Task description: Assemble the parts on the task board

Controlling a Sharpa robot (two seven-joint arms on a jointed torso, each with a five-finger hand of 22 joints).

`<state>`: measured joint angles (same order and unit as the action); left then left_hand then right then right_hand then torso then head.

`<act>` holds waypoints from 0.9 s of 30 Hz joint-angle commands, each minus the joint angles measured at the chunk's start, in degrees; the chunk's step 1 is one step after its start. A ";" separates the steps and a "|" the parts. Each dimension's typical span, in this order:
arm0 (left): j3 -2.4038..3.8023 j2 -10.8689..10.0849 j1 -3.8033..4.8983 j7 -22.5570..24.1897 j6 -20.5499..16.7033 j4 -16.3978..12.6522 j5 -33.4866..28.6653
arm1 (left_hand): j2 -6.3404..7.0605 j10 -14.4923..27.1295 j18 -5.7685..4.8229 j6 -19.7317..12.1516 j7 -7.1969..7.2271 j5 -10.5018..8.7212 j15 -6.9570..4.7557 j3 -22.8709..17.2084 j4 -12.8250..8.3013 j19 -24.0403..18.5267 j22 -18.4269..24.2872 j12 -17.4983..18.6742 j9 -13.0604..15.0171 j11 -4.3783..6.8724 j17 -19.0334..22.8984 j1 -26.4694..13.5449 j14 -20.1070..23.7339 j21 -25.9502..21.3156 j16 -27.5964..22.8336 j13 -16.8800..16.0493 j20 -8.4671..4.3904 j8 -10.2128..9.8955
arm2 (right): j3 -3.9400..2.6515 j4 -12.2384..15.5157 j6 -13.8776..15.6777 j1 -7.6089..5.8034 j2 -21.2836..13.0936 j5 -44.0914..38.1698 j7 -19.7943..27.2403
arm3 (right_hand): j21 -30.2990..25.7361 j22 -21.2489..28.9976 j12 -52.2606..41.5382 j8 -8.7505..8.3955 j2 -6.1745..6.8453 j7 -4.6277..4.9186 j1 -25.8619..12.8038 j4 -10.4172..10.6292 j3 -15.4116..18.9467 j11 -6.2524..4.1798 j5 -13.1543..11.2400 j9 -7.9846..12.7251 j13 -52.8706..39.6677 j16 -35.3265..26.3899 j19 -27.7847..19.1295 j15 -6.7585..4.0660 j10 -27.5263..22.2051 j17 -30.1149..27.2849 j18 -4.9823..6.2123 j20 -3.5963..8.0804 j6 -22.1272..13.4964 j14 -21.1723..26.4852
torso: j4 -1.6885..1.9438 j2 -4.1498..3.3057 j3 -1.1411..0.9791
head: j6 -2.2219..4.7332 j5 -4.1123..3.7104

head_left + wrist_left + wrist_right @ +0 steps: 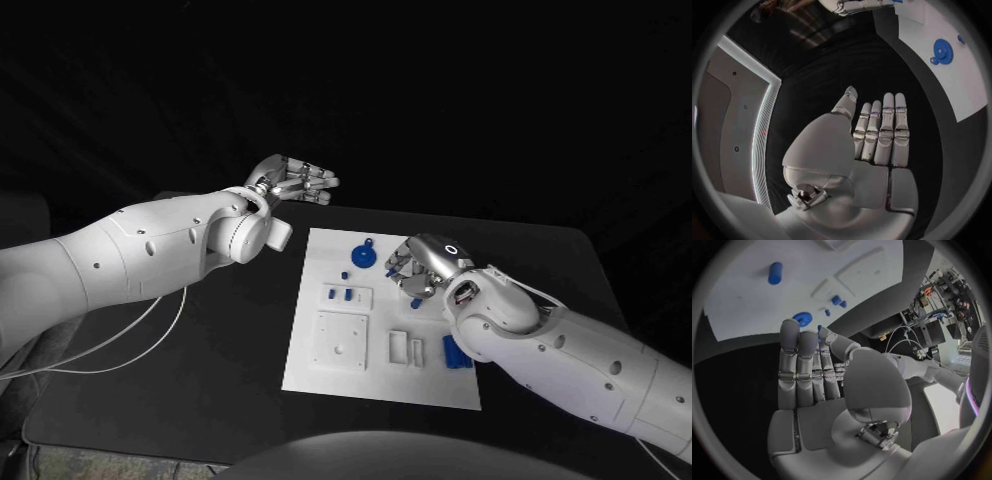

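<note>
White task board [329,372] carries blue parts [366,257] — left robot hand [293,183] spread, empty, right robot hand [418,268] closed on a small blue part.

A matte black rectangular table [216,380] takes up the lower half of the head view, and beyond its far edge the room falls away into near-total darkness. A thin white cable [137,330] loops across the table's left part. In the right wrist view a cluttered equipment rack [932,325] with tangled wires stands at the side (its contents are too small to make out). A pale panel with a ribbed light-grey strip [761,145], possibly a wall or cabinet, shows in the left wrist view.
</note>
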<state>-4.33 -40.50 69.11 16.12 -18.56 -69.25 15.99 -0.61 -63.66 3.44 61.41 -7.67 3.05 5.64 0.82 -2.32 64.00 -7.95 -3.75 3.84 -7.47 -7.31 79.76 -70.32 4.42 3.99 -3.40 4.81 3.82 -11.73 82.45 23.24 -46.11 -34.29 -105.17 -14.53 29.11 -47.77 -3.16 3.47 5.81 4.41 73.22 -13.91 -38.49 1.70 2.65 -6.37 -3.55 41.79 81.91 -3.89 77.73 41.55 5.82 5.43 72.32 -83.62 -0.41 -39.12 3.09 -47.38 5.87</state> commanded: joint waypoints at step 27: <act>0.00 1.59 -0.05 -0.76 -3.40 -2.07 0.76 | -0.95 0.18 0.51 -0.33 0.11 0.17 0.03 0.21 0.18 0.35 0.20 0.24 0.08 0.11 0.04 0.13 0.42 0.40 -0.23 0.00 0.02 -0.12 | 5.32 -3.53 -4.88 3.41 6.97 -6.28 -1.46 | -1.88 -4.56 -0.33 0.23 -0.87 -0.03 -0.64 -1.31 0.14 -0.46 0.10 -0.17 -0.12 -0.32 0.86 -0.18 0.76 -0.02 1.03 0.09 0.29 -0.09 | 0.14 -0.10 -0.10 | -1.51 2.58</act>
<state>-4.36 -39.08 69.04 15.18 -21.51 -71.16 16.22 -1.06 -63.66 3.44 61.41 -7.66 3.05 5.64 0.82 -2.32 64.00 -7.80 -3.75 3.84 -7.47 -7.31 79.76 -70.32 4.63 3.99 -3.40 4.81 3.82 -6.46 79.02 18.40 -42.87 -27.46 -109.87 -15.43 27.45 -52.19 -3.28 3.52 5.35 4.48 72.73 -15.03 -38.20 1.48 2.44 -6.49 -3.64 41.57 82.21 -3.89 77.91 41.53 5.83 5.50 72.23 -83.63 -0.37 -39.15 3.02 -48.79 8.26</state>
